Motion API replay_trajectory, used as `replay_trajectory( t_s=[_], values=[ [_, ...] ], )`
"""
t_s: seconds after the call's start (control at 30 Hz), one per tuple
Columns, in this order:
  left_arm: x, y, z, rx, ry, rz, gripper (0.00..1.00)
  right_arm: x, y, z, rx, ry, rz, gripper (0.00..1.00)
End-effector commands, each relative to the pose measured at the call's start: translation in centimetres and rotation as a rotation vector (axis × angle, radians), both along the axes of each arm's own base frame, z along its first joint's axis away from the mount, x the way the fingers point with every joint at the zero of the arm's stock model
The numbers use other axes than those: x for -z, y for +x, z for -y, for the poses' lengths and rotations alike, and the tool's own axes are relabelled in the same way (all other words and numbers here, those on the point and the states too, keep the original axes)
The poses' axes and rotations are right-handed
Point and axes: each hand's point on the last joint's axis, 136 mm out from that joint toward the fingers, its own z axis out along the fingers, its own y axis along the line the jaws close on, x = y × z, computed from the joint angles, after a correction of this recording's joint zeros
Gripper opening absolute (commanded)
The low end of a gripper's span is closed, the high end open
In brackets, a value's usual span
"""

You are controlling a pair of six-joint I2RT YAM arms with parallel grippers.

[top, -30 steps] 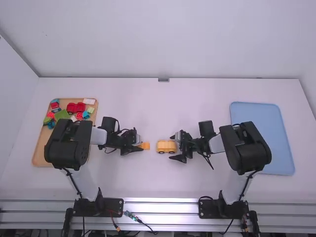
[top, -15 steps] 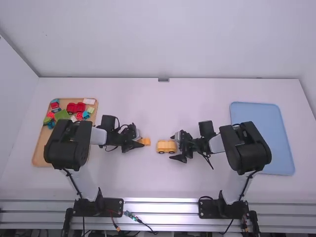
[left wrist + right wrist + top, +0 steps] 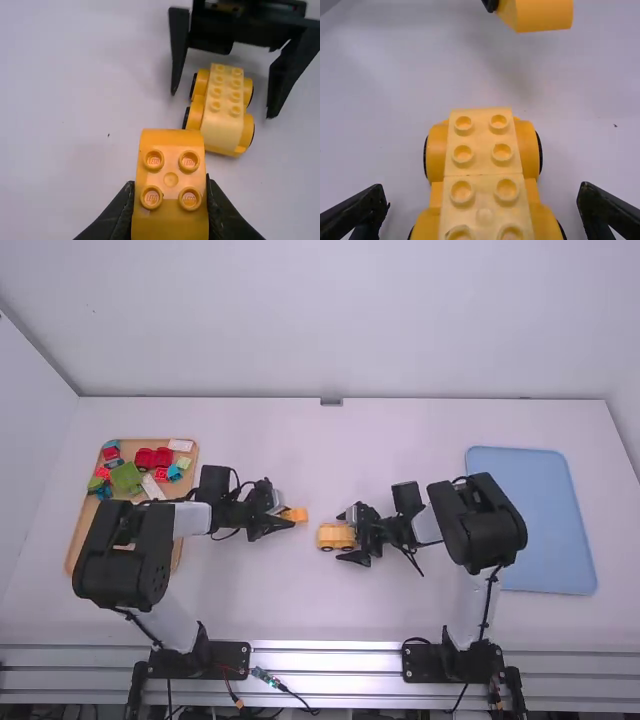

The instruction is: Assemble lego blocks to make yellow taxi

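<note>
A white table [image 3: 330, 610] is spreading out in front of me, its top smooth and flat. Over on the left, a shallow tan tray [image 3: 187, 483] is lying on it, and well apart from that, on the right, a blue tray [image 3: 550, 530] is lying flat. Between them, near the middle, a yellow block car [image 3: 336, 536] is standing upright on its wheels, pale studs facing up. A tiny dark speck [image 3: 108, 135] is showing on the white surface too.

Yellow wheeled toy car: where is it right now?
In the high view, the yellow car stands mid-table, right of the orange studded block held by the left gripper, partly between the open fingers of the right gripper.
</note>
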Motion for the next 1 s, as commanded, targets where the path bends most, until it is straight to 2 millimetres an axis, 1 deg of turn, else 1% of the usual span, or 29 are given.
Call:
replay_trajectory(
  t_s=[0.0,0.07,0.13,0.2,0.3,0.4,0.47,0.5,0.57,0.63,0.77,0.8,0.83,0.97],
  values=[
    [-0.6,-1.2,1.4,0.047,-0.032,-0.003,0.02,0.4,0.0,-0.6,-0.025,0.029,-0.036,0.98],
    [-0.8,-1.3,1.8,0.058,-0.038,-0.001,0.02,0.7,0.1,-0.7,-0.028,0.033,-0.042,0.96],
    [-0.9,-1.4,2.5,0.066,-0.041,-0.002,0.02,0.9,0.4,-0.5,-0.017,0.031,-0.051,0.89],
    [-0.7,-1.4,2.8,0.069,-0.027,0.001,0.02,0.9,0.4,-0.3,-0.015,0.034,-0.057,0.84],
    [-0.3,-1.6,3.3,0.076,0.004,0.003,0.02,0.8,0.1,-0.4,-0.022,0.044,-0.059,0.83],
    [-0.4,-2.0,3.9,0.100,-0.006,0.003,0.02,0.9,0.1,-0.1,-0.013,0.038,-0.058,0.81],
    [-0.5,-2.2,4.3,0.113,-0.008,0.003,0.02,1.0,0.3,0.1,-0.006,0.038,-0.060,0.75],
    [-0.5,-2.4,4.6,0.124,-0.007,0.006,0.02,0.9,0.3,0.2,-0.003,0.039,-0.062,0.68],
    [-0.5,-2.7,5.1,0.142,-0.007,0.010,0.02,0.9,0.4,0.2,-0.002,0.044,-0.065,0.61],
    [-0.6,-2.8,5.6,0.145,-0.011,0.004,0.02,0.9,0.3,0.2,-0.001,0.041,-0.066,0.61],
    [-1.0,-2.2,6.4,0.115,-0.019,-0.004,0.02,0.9,0.1,-0.1,-0.013,0.040,-0.066,0.59],
    [-1.0,-2.1,6.5,0.110,-0.019,-0.005,0.02,0.9,0.1,-0.1,-0.014,0.040,-0.063,0.56],
    [-1.1,-2.0,6.7,0.108,-0.021,-0.005,0.02,0.9,0.0,-0.2,-0.016,0.039,-0.063,0.55],
    [-1.2,-2.4,7.3,0.127,-0.023,-0.002,0.02,1.1,0.2,-0.1,-0.007,0.027,-0.060,0.54]
  ],
)
